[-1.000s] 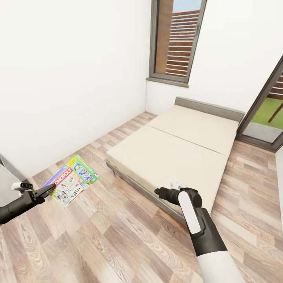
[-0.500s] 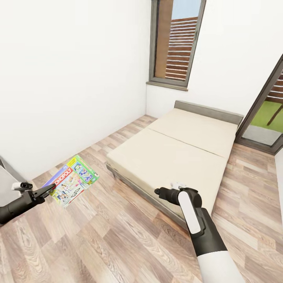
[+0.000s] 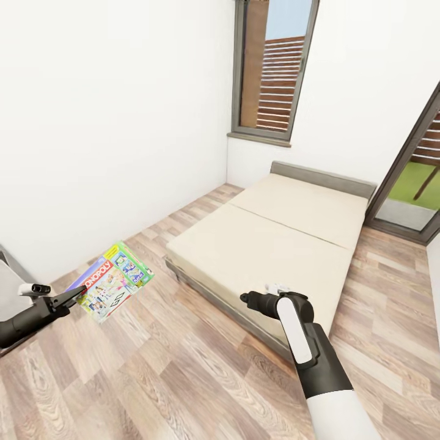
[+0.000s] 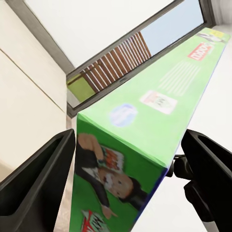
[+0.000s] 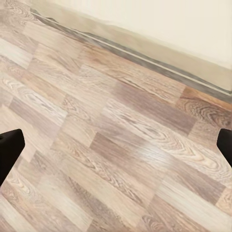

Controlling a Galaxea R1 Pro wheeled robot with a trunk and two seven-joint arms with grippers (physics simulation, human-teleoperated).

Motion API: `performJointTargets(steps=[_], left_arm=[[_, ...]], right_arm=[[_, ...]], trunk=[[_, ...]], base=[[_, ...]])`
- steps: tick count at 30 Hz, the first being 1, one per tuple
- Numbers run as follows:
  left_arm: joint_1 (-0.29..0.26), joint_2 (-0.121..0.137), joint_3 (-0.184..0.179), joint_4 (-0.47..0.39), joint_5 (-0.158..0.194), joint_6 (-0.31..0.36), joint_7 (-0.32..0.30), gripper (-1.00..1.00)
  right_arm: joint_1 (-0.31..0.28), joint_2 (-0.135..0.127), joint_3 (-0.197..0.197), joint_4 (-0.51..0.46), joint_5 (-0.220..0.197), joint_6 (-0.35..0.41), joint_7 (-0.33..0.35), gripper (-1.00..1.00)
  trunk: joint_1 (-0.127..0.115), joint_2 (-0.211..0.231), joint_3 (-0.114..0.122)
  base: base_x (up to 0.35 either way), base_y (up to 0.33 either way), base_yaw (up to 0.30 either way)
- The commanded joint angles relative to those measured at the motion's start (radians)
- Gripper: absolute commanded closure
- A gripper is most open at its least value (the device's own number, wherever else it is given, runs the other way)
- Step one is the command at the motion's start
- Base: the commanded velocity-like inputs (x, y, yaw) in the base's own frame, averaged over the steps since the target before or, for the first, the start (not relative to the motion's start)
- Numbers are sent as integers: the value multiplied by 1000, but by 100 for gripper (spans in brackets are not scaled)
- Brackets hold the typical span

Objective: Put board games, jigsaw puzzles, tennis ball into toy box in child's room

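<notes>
The Monopoly carton [image 3: 110, 282] shows purple, red lettering and a green edge. The bed [image 3: 275, 238] is plain cream; the floor [image 3: 183, 373] has brown wood-grain planks.

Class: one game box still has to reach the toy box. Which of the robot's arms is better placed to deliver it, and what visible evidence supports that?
The left. Its left gripper is shut on the Monopoly box, held above the wood floor. The right gripper is open, holding nothing.
</notes>
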Motion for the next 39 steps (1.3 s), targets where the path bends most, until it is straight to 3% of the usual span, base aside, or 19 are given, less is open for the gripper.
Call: performJointTargets(steps=[1, 39], left_arm=[[-1, 0, 0, 0, 0, 10, -4, 100], [-1, -1, 0, 0, 0, 9, -4, 100]], right_arm=[[-1, 0, 1, -1, -10, 2, -10, -100], [-1, 2, 1, 13, -10, 1, -10, -100]], trunk=[[0, -1, 0], [0, -1, 63]], base=[[0, 0, 0], [0, 0, 42]])
